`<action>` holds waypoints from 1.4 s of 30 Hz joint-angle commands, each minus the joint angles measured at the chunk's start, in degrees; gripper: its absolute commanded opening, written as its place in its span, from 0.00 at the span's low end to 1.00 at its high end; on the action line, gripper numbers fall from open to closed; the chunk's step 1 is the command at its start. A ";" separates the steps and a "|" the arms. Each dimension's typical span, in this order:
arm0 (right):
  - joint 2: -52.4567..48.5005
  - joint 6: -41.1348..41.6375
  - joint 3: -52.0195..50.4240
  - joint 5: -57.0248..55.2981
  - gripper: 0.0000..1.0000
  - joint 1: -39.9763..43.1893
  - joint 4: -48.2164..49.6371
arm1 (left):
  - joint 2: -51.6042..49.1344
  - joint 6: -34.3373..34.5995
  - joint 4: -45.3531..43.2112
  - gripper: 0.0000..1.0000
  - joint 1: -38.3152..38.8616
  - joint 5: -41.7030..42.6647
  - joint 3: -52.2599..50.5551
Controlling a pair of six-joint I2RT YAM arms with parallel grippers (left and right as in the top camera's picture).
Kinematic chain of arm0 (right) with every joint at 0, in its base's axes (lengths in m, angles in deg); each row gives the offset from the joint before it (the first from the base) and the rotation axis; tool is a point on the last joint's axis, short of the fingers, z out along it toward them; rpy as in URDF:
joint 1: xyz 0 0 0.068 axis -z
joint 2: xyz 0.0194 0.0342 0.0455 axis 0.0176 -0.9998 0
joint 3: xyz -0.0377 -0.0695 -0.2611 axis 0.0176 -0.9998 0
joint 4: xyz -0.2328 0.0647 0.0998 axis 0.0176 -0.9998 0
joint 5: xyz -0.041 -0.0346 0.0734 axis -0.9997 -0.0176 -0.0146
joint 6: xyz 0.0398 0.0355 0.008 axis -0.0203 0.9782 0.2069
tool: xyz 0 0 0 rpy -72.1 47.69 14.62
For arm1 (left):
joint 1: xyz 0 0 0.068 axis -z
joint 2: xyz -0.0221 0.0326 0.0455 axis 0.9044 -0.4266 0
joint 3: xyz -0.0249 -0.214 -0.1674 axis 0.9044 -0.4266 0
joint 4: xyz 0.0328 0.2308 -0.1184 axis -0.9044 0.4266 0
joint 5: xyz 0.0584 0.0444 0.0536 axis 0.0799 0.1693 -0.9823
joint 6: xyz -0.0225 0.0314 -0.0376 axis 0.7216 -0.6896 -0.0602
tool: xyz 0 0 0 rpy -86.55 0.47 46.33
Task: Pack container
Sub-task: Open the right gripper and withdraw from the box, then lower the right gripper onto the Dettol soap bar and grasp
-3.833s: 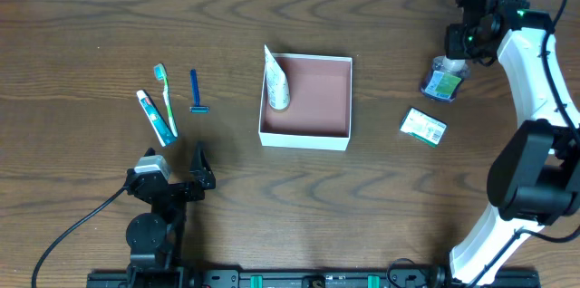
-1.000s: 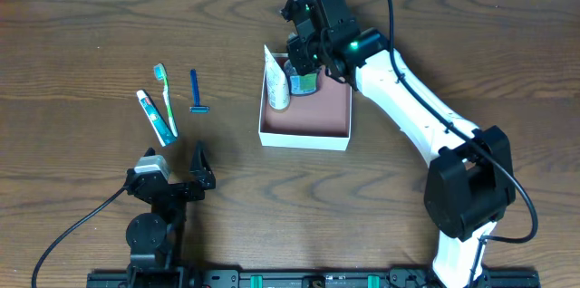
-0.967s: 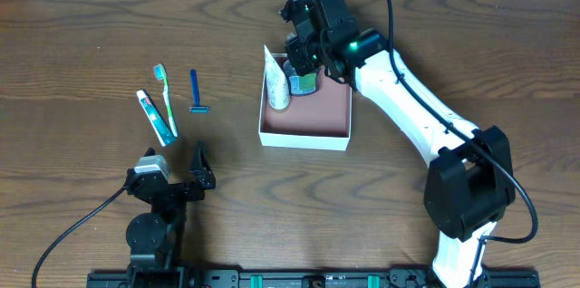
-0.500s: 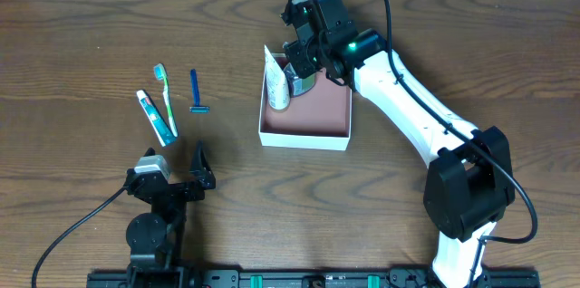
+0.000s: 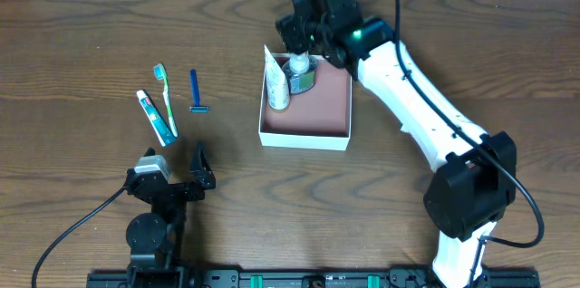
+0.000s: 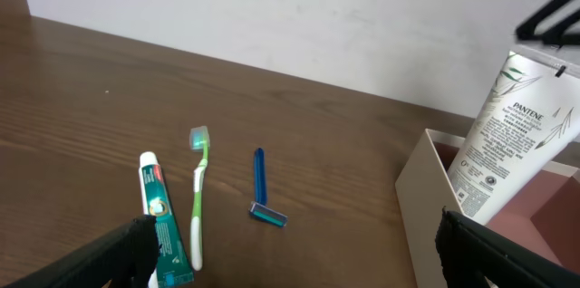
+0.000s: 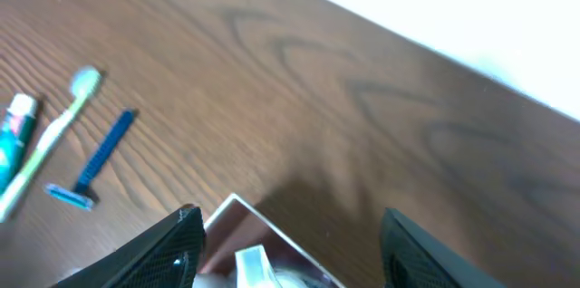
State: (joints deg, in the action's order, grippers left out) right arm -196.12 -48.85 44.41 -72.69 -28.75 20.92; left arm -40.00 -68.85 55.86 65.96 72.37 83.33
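1. Surface point(image 5: 91, 34): brown wood-grain top that carries all items.
2. Right arm point(image 5: 417, 98): white links, reaching from the near right to the far edge of the container. The right pincer point(image 7: 290, 225) hangs over the container's far-left corner. Its fingers stand apart with nothing clamped between them.
3. Container point(image 5: 304, 138): shallow square box at the centre of the surface, with white walls, a pinkish-brown floor and no lid.
4. Left pincer point(image 5: 174, 157): parked at the near left, well apart from the container. Its fingers are spread wide and it holds nothing.
5. White tube point(image 5: 276, 84): marked PANTENE. It stands tilted inside the container against the left wall, with its crimped end rising above the rim.
6. Small bottle point(image 5: 302, 77): white cap, greenish label. It sits inside the container at the far-left corner, just beside the tube and below the right pincer.
7. Toothpaste point(image 5: 156, 117), green toothbrush point(image 5: 167, 98) and blue razor point(image 5: 195, 91): these lie on the surface to the left of the container. Toothpaste and toothbrush lie side by side. The razor lies apart on their right.
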 commanded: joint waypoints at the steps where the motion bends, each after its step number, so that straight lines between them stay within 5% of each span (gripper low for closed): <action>1: -0.46 2.36 5.01 0.85 0.66 1.14 -3.13 | 0.02 -0.79 0.79 0.98 -0.28 -0.24 -1.97; 7: -0.37 8.50 13.27 -0.39 0.81 5.49 -18.49 | 0.02 -0.79 0.79 0.98 -0.28 -0.24 -1.97; 24: 6.05 12.24 16.04 -9.66 0.84 23.37 -47.15 | 0.02 -0.79 0.79 0.98 -0.28 -0.24 -1.97; 33: 13.14 19.85 15.96 -9.62 0.94 31.65 -60.24 | 0.02 -0.79 0.79 0.98 -0.28 -0.24 -1.97; 42: 13.09 33.79 2.56 -9.40 0.99 31.85 -57.68 | 0.02 -0.79 0.79 0.98 -0.28 -0.24 -1.97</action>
State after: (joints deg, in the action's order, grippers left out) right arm -181.96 -23.59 51.45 -82.16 3.10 -38.16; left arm -40.00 -68.85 55.86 65.96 72.37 83.33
